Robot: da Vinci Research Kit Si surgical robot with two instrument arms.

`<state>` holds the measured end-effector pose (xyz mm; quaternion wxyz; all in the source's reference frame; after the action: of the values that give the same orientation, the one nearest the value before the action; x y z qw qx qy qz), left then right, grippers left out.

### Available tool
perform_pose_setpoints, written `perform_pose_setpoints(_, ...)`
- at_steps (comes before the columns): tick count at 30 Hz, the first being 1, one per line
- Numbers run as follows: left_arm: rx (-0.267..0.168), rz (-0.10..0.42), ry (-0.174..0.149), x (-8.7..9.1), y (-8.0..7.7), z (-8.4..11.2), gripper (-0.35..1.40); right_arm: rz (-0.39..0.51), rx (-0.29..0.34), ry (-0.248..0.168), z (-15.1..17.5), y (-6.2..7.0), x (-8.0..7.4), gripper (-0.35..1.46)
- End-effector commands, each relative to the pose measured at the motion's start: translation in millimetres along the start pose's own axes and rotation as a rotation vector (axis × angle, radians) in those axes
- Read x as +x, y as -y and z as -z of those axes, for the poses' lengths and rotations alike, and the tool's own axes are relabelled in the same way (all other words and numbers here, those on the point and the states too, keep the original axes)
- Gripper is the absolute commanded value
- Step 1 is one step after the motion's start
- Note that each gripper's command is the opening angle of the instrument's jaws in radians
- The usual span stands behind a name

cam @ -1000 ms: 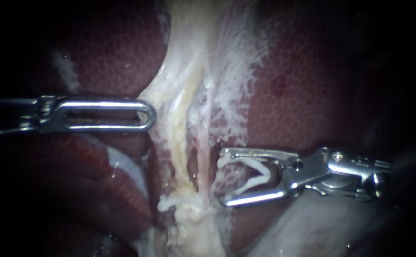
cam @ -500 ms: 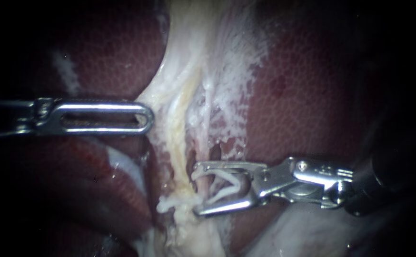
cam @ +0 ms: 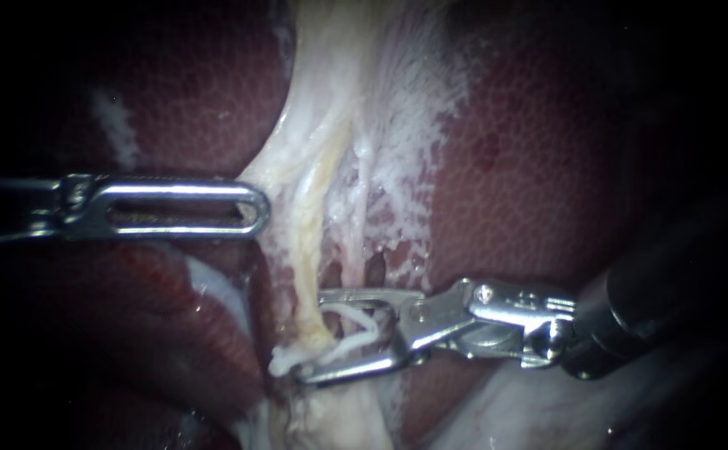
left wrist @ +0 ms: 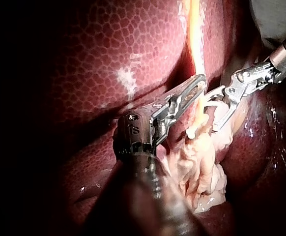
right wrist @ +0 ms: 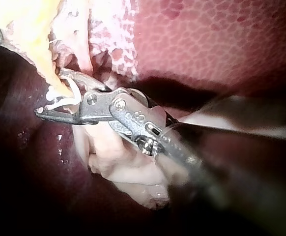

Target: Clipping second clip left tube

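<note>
Everything is carried by the dark red liver (cam: 547, 150), whose surface is marked with a fine honeycomb mottling. A cream and yellowish strand of tissue (cam: 318, 158) is laid down its middle, and a thin white fibrous film (cam: 418, 125) is spread just beside that strand. A small whitish patch (cam: 114, 125) is seen on the liver's surface, well apart from the strand.

The left instrument (cam: 254, 208) lies across the liver (cam: 547, 167), its tip against the left side of the pale tube (cam: 310, 250). Lower down, the right instrument (cam: 310, 336), its jaws holding a white clip (cam: 356, 321), straddles that tube. The bare liver above the right instrument's shaft is unobstructed.
</note>
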<state>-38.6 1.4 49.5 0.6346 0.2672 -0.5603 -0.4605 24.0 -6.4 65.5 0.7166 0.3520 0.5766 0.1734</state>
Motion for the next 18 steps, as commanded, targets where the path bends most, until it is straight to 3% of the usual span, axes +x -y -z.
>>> perform_pose_setpoints(1,0.0,0.0,0.0,0.0,0.0,-0.1,-0.35,-0.009,0.003,-0.001,-0.2,0.1,0.1,0.58)
perform_pose_setpoints(18,-0.001,-0.001,0.0,0.1,0.0,-0.1,-0.35,-0.024,0.073,0.018,-3.2,0.3,-0.4,0.54)
